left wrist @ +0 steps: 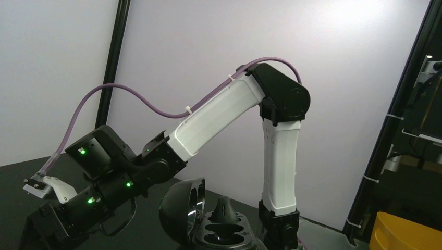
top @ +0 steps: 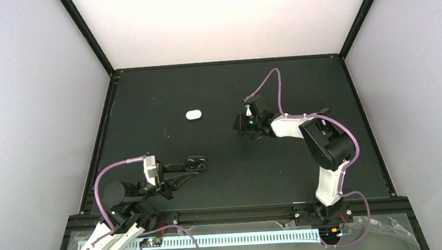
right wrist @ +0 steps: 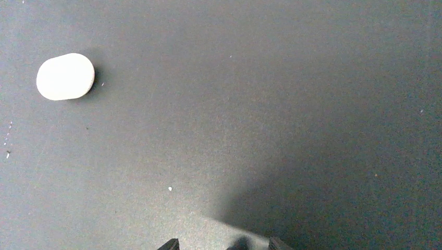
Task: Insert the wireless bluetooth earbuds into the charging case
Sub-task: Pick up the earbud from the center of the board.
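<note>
The open black case (top: 196,161) is held near left above the table (top: 281,174), lid up, right at the left gripper's (top: 186,165) tip. In the left wrist view one black bud (left wrist: 222,207) stands in the case's tray. No other buds are discernible. The right gripper (top: 239,122) hovers mid-table, released, its fingertips (right wrist: 171,244) apart. The closed white case (top: 192,114) lies to its left, well apart.
</note>
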{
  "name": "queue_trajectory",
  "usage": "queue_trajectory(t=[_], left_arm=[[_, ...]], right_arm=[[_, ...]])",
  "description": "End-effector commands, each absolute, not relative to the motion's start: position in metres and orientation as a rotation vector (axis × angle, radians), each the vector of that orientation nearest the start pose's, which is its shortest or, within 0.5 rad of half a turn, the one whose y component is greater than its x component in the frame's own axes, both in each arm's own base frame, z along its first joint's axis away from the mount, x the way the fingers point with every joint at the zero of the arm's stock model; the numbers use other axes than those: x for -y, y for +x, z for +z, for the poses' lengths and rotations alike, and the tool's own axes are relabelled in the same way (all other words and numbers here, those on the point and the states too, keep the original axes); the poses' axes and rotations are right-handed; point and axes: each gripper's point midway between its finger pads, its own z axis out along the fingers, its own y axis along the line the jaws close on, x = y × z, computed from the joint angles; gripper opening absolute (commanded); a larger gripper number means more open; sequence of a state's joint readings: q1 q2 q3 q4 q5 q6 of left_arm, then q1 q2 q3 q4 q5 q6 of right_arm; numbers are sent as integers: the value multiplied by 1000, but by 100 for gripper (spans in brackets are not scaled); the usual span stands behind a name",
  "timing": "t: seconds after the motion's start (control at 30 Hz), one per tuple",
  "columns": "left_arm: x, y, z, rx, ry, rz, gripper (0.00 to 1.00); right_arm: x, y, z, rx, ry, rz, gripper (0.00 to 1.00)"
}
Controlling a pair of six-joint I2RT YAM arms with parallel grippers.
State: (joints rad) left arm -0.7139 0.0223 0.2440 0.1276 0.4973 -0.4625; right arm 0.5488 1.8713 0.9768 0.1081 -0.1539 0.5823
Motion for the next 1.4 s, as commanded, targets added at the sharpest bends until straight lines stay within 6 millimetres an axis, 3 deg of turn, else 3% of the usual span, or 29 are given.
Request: queue_trajectory(t=[0.0,0.4,0.53,0.7,1.03,1.17,1.37], left_arm=[[189,91,313,-1207,641,-1303,2],[189,92,311,-1210,639,-1295,2],[189,91,313,-1204,643,-1299,1],[189,90,313,-1208,645,-1304,2],[186,88,315,-1210,641,-1293,1],[184,87,317,-1204,642,-1285,2],[186,88,317,-1202,644,-1287,2]], right_arm=[[-265,373,34,-2510,-39,696,44],[-250,370,51,-2478,-178,490,44],[-255,367,44,-2486,-160,537,45],[-271,370,44,-2464,-146,659,54],[-276,392,39,-2481,-131,621,64],[-288,386,42,-2483,-159,704,63],[-286,370,37,-2511,-162,725,61]])
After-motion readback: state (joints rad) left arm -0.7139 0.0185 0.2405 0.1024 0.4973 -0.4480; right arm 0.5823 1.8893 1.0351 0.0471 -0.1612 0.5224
